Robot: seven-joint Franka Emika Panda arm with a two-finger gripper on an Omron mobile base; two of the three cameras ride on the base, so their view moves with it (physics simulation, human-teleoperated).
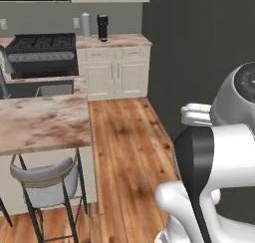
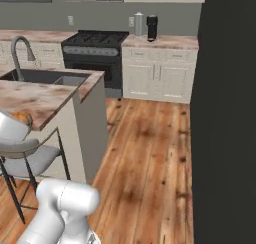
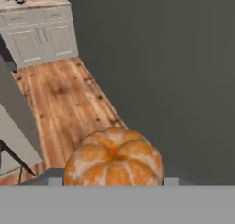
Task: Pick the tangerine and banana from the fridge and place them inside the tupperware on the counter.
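Gripping one tangerine [image 3: 114, 158] in claw [image 3: 110, 182], one grey island [image 3: 174, 71] side

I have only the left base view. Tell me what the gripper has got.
Observer: In the hand view, the gripper is closed on the small round orange-brown tangerine, which sits between its fingertips.
Operator: Say what lies beyond the fruit.
Observer: The wooden plank floor, with a dark grey wall on the right of that view. The pinkish-beige marbled counter over cream panelled cabinets is at its upper left.
Operator: Now describe the island's sink end.
Observer: In the right base view, a curved grey tap arches over the dark sink.
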